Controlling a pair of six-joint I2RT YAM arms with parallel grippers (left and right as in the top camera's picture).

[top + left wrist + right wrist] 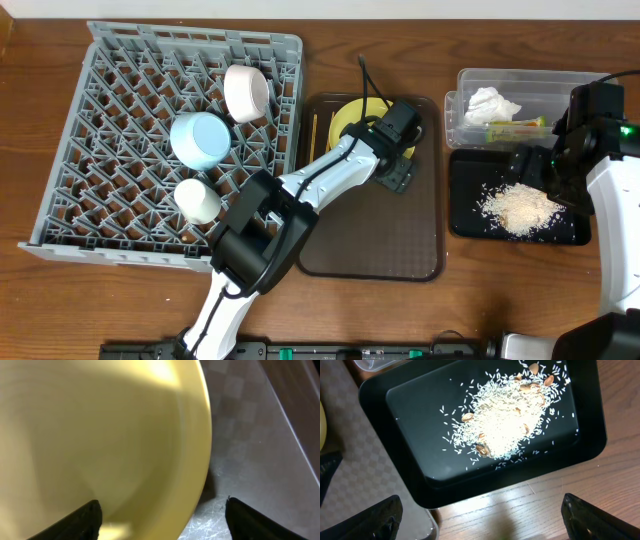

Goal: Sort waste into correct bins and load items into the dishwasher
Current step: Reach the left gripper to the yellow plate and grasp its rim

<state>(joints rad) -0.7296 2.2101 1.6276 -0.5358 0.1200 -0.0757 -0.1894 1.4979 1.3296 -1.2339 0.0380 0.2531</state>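
The yellow plate [349,113] lies at the far end of the brown serving tray [380,240], mostly under my left gripper [395,172]. In the left wrist view the plate [100,435] fills the left part of the frame and my left gripper [162,507] is open, with one finger over the plate and one over the tray. My right gripper [480,522] is open and empty, above the near edge of the black tray [415,435], which holds the rice scraps [505,425]. The clear tub [465,85] holds the tissue [492,103] and the wrapper [518,126]. The chopsticks [313,130] lie on the brown tray's left side.
The grey dish rack [120,215] at the left holds the cream-white bowl [246,92], the light blue bowl [200,138] and the white cup [198,200]. The black tray [470,215] sits just right of the brown tray, in front of the clear tub. My right arm [610,190] stands at the right edge.
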